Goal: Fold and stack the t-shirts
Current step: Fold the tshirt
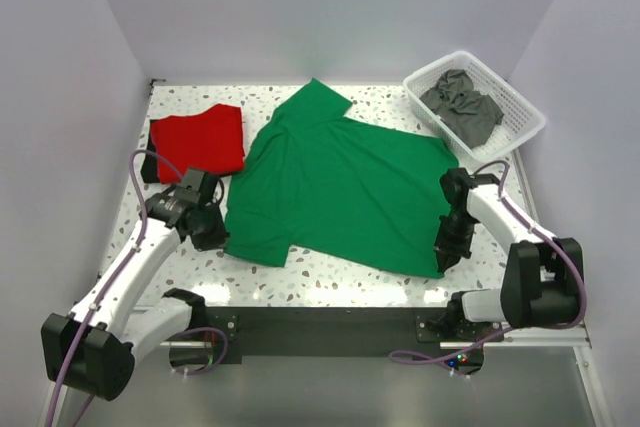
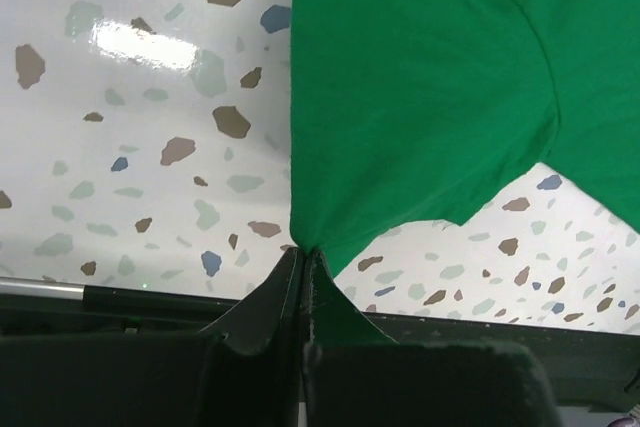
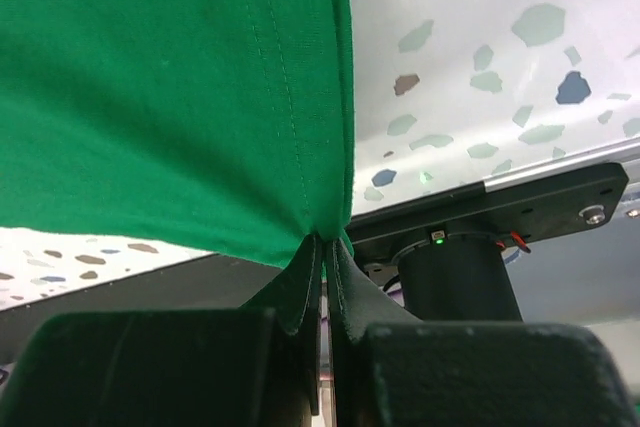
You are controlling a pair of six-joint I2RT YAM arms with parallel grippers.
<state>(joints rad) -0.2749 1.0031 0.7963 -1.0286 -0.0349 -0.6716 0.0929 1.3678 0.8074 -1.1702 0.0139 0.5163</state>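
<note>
A bright green t-shirt (image 1: 340,182) lies spread out flat in the middle of the speckled table. My left gripper (image 1: 215,232) is shut on its near left edge; the left wrist view shows the cloth (image 2: 420,97) pinched at the fingertips (image 2: 303,252). My right gripper (image 1: 447,252) is shut on its near right corner; the right wrist view shows the hem (image 3: 170,97) pinched at the fingertips (image 3: 325,239). A red t-shirt (image 1: 198,142) lies folded at the back left. A dark grey t-shirt (image 1: 462,107) lies crumpled in the basket.
The white lattice basket (image 1: 470,55) stands at the back right corner. White walls close in the table on three sides. The table's near edge (image 1: 330,292) with its black rail runs just behind both grippers. The right arm's base (image 3: 450,267) is close by.
</note>
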